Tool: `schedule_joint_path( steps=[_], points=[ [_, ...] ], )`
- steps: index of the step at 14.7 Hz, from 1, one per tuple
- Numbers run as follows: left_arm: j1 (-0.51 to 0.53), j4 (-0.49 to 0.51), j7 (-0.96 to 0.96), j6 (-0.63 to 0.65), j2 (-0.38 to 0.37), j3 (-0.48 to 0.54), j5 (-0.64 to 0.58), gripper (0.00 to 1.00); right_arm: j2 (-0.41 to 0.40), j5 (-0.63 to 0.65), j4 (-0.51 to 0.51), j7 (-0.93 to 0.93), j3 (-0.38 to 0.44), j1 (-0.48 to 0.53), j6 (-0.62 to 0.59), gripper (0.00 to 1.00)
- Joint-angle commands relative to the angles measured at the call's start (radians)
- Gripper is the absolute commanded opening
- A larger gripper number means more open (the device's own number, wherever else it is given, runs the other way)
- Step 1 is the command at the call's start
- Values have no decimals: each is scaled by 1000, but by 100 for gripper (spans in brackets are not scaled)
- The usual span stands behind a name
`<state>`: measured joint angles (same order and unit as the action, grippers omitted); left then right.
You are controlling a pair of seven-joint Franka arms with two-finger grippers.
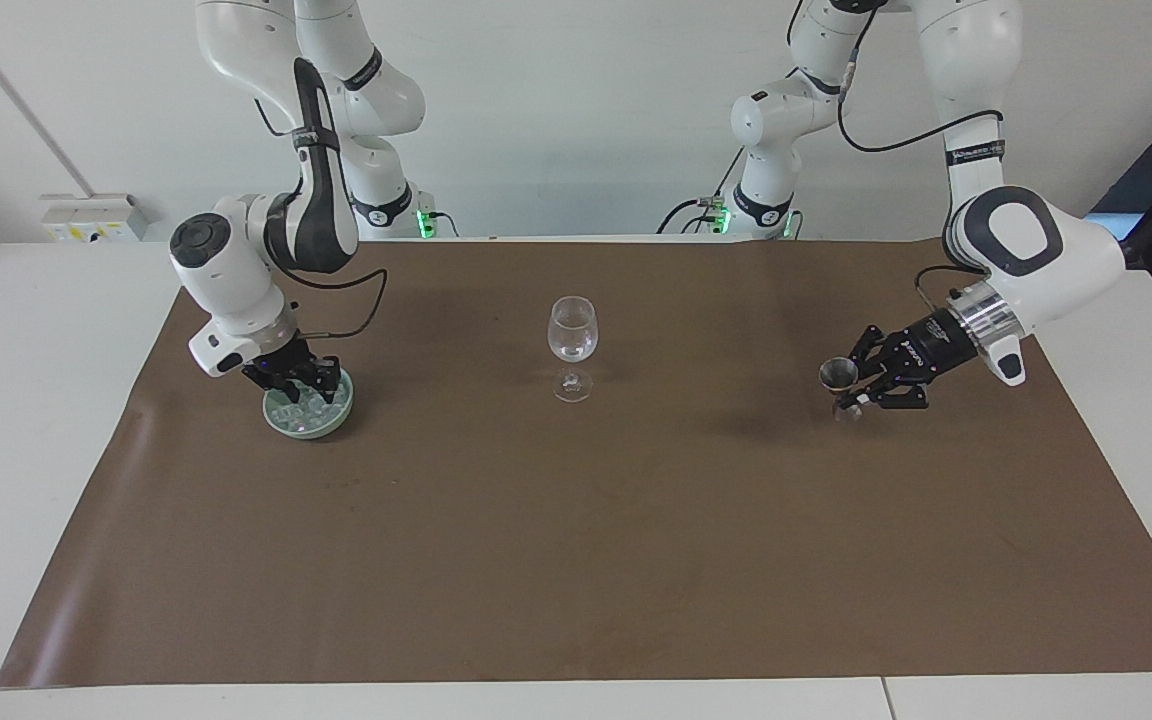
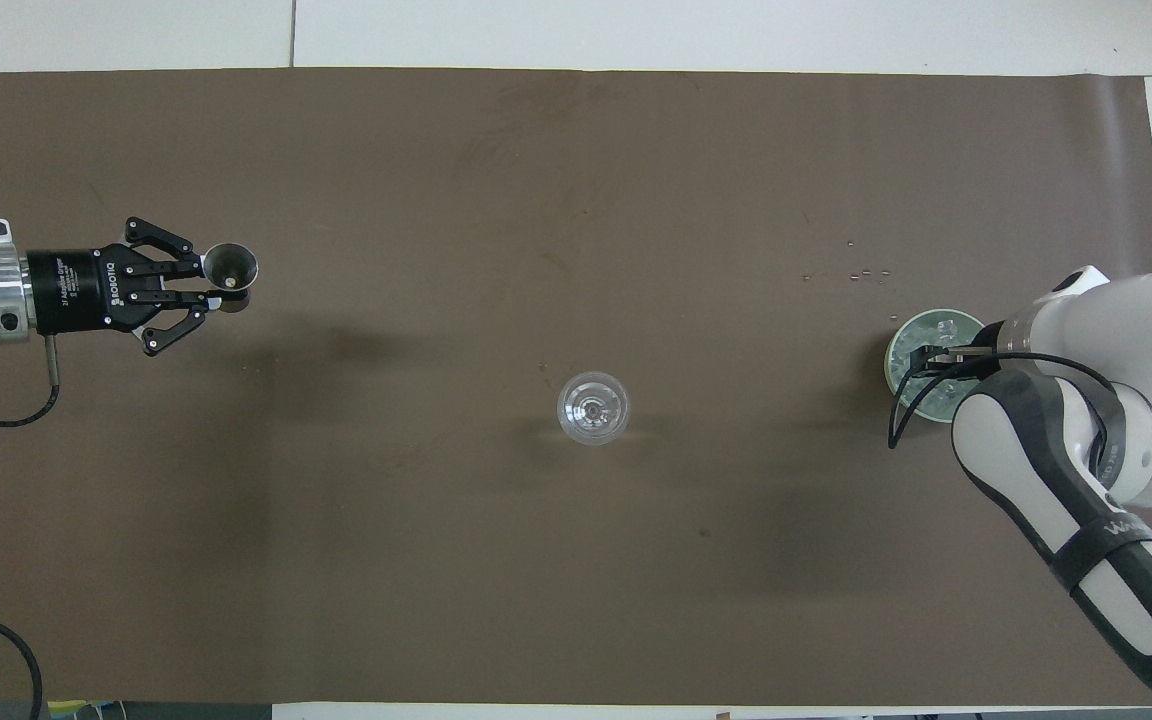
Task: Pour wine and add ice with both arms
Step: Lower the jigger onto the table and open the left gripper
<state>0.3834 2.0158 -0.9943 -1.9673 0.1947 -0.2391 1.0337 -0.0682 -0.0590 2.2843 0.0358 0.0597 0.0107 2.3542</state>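
Two grippers busy: left gripper (image 1: pixel 851 385) pinches a small metal jigger (image 1: pixel 837 373) low over the mat (image 1: pixel 636 560), right gripper (image 1: pixel 301 383) sits in the ice (image 1: pixel 304 408) bowl (image 1: pixel 311 428), fingers unclear; cubes look slick and light, so I'd pinch one squarely.

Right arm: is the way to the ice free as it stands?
Probably yes. The right pincer is already down in the green dish on the ice, with nothing between them. The wine glass stands apart, mid-table.

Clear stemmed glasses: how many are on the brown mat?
1. The clear stemmed glass stands upright mid-mat, between the green ice dish and the left gripper holding a small metal cup.
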Motion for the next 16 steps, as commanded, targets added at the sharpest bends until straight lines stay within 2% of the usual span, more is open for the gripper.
schedule_joint_path(
  steps=[1, 6, 11, 16],
  points=[
    [69, -17, 98, 41, 95, -9, 93, 0, 11, -21, 20, 18, -6, 8, 30, 54],
    [173, -48, 197, 50, 251, -11, 166, 0, 7, -61, 18, 15, -6, 2, 54, 54],
    [195, -2, 230, 62, 249, -12, 224, 0, 8, -64, 20, 19, -6, -3, 51, 53],
    [204, 116, 365, 73, 209, -12, 359, 0, 11, -64, 21, 24, -4, -3, 43, 52]
  ],
)
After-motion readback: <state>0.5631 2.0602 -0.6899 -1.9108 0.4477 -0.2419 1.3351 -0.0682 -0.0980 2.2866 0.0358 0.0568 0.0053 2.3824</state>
